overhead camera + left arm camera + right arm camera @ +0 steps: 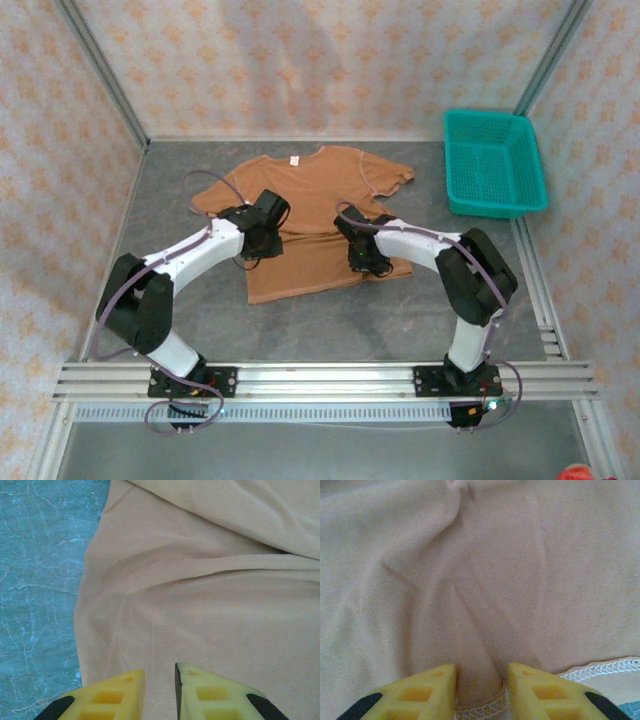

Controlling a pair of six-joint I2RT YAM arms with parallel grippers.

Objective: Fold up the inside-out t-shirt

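The inside-out t-shirt (320, 190) lies spread on the grey table (200, 320), tan, with its small white label (294, 160) at the collar on the far side. My left gripper (262, 235) sits over the shirt's left side. In the left wrist view its yellow fingers stand a narrow gap apart (160, 672), and the cloth (200, 605) below looks flat and unpinched. My right gripper (365, 255) is on the shirt's lower right part. In the right wrist view it (482, 672) is closing on a raised ridge of cloth (470, 555) with the stitched hem (600, 667) running off to the right.
A teal mesh basket (495, 165) stands at the back right, clear of the shirt. Patterned walls close in the table on three sides. Bare grey table (35, 580) shows just left of the shirt's edge in the left wrist view.
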